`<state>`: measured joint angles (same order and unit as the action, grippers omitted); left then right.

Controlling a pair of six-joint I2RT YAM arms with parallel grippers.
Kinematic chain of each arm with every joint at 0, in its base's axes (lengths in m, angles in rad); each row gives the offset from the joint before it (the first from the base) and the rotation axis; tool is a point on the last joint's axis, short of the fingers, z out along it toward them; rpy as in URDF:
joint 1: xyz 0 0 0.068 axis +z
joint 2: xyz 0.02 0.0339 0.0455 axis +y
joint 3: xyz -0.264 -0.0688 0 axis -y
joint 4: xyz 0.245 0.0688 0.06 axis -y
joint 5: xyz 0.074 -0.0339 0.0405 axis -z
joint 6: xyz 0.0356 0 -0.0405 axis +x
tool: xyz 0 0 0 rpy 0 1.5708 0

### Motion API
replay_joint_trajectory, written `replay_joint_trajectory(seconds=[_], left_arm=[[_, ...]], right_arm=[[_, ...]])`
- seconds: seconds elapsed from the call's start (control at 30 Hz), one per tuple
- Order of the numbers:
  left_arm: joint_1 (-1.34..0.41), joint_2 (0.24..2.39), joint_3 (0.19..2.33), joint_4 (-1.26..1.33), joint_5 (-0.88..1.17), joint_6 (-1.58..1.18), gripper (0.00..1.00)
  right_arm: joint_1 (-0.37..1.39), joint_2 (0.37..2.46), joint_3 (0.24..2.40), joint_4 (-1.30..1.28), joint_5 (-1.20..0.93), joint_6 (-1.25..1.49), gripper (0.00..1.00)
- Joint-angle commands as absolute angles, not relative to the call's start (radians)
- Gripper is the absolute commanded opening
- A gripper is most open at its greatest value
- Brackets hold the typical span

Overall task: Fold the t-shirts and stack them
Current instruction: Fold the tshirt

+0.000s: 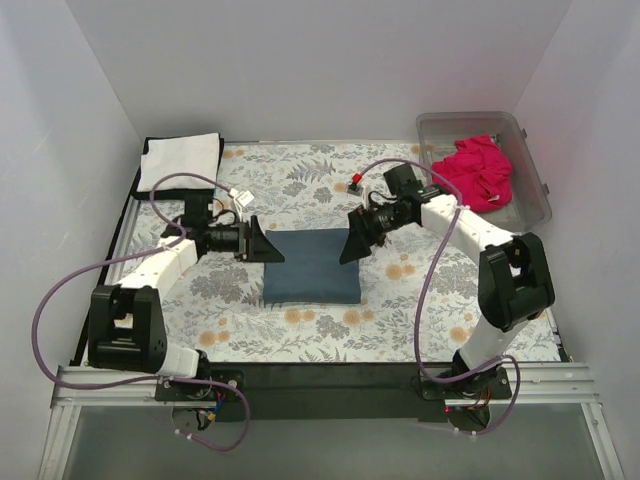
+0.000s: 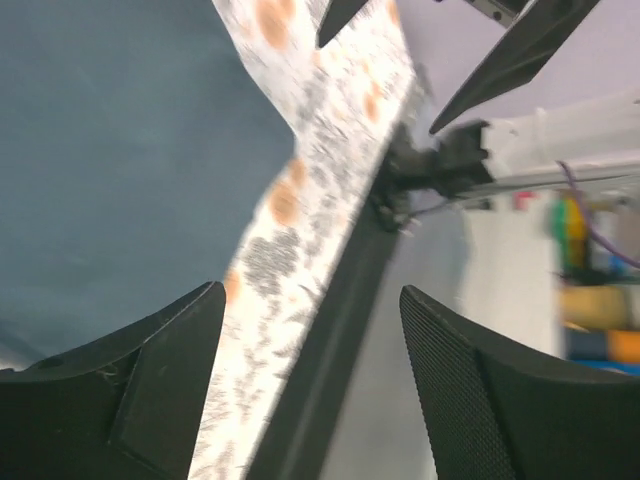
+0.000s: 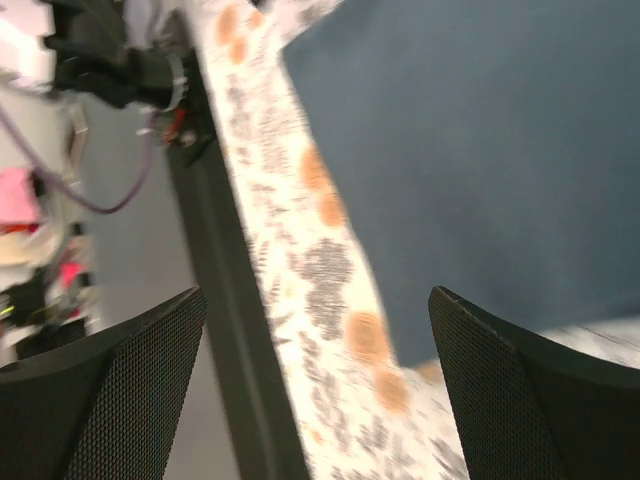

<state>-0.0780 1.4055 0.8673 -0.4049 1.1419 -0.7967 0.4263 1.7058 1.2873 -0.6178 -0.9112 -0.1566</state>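
Note:
A dark slate-blue t-shirt (image 1: 313, 266), folded into a rectangle, lies in the middle of the floral cloth (image 1: 300, 180). It also shows in the left wrist view (image 2: 110, 160) and the right wrist view (image 3: 480, 140). My left gripper (image 1: 262, 241) is open and empty at its left edge. My right gripper (image 1: 357, 236) is open and empty at its right edge. A folded white t-shirt (image 1: 180, 160) lies on a folded black one (image 1: 147, 147) at the back left. A crumpled magenta-pink t-shirt (image 1: 482, 172) sits in the clear bin (image 1: 531, 150).
The clear plastic bin stands at the back right corner. A small red and black object (image 1: 356, 182) lies on the cloth behind the blue shirt. The table's black front edge (image 1: 330, 375) runs along the near side.

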Motion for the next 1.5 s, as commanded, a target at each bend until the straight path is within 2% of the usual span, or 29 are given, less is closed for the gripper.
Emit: replay_joint_trajectory(seconds=[0.0, 0.17, 0.37, 0.47, 0.53, 0.73, 0.77, 0.87, 0.97, 1.13, 1.27, 1.47], left_arm=[[-0.155, 1.445, 0.760, -0.293, 1.301, -0.975, 0.71], [-0.230, 1.552, 0.730, -0.172, 1.172, -1.064, 0.74], [-0.225, 1.797, 0.710, -0.212, 0.906, -1.037, 0.76], [-0.180, 1.905, 0.773, -0.278, 0.943, -0.993, 0.76], [-0.160, 1.902, 0.814, -0.342, 0.991, -0.910, 0.76], [-0.159, 1.512, 0.759, -0.403, 1.136, -0.799, 0.79], [-0.170, 1.414, 0.753, -0.393, 1.121, -0.828, 0.82], [-0.225, 1.321, 0.715, -0.284, 1.143, -0.935, 0.85], [-0.230, 1.339, 0.654, -0.177, 1.201, -1.069, 0.85], [-0.227, 1.396, 0.562, -0.094, 1.164, -1.155, 0.84], [-0.178, 1.523, 0.532, -0.089, 1.051, -1.160, 0.79], [-0.085, 1.704, 0.586, -0.167, 0.950, -1.102, 0.79]], right_arm=[[0.515, 1.741, 1.180, -0.439, -1.104, -0.008, 0.98], [0.598, 1.843, 1.085, -0.241, -1.112, 0.155, 0.98], [0.525, 2.017, 1.016, -0.229, -0.999, 0.132, 0.98], [0.493, 2.037, 1.008, -0.235, -0.976, 0.132, 0.98], [0.489, 2.011, 1.000, -0.247, -0.973, 0.109, 0.98], [0.498, 1.768, 1.011, -0.285, -1.052, 0.115, 0.98], [0.512, 1.711, 1.011, -0.252, -1.046, 0.139, 0.98], [0.552, 1.651, 0.977, -0.065, -1.028, 0.309, 0.98], [0.590, 1.693, 0.966, 0.138, -1.029, 0.495, 0.98], [0.643, 1.842, 0.983, 0.348, -1.026, 0.701, 0.98], [0.672, 1.937, 0.986, 0.439, -1.020, 0.799, 0.98], [0.664, 2.071, 0.917, 0.474, -0.974, 0.845, 0.98]])
